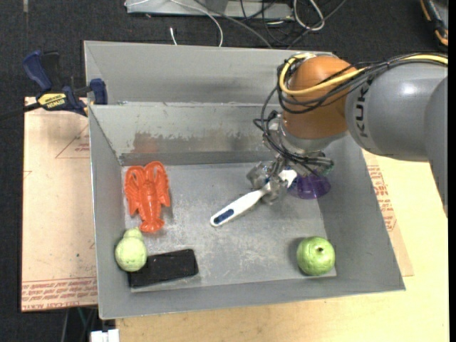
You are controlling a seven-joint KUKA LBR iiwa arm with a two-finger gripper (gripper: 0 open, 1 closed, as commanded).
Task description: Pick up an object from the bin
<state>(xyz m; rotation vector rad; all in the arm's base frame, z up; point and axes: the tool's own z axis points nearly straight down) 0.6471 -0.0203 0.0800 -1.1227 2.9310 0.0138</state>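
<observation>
Gripper: the gripper [273, 186] hangs low over the right middle of the bin [187, 130], under the arm's orange wrist cover.
Grip state: cannot tell; cables and the wrist crowd the tip, so open or closed is not readable here.
Nearest thing: a white brush with a blue end [239, 206], lying flat on the bin floor near the middle.
Long axis: the brush runs on a slant, blue end low and to the left, white end high and to the right.
Key relation: the white end reaches right up to the gripper's tip, and the rest of the brush trails away down-left of it (it seems to touch the tip, though contact is not plain).
Just beside: a small purple thing [312, 187] lies right of the gripper, partly under the wrist.
Well apart: a green apple [315, 255] at lower right; a red lobster [147, 194], a pale pear [130, 253] and a black block [162, 267] along the left side.
Judgement: a grasp would probably land on the white end, across the slant, leaving the blue end to hang down on lifting.
</observation>
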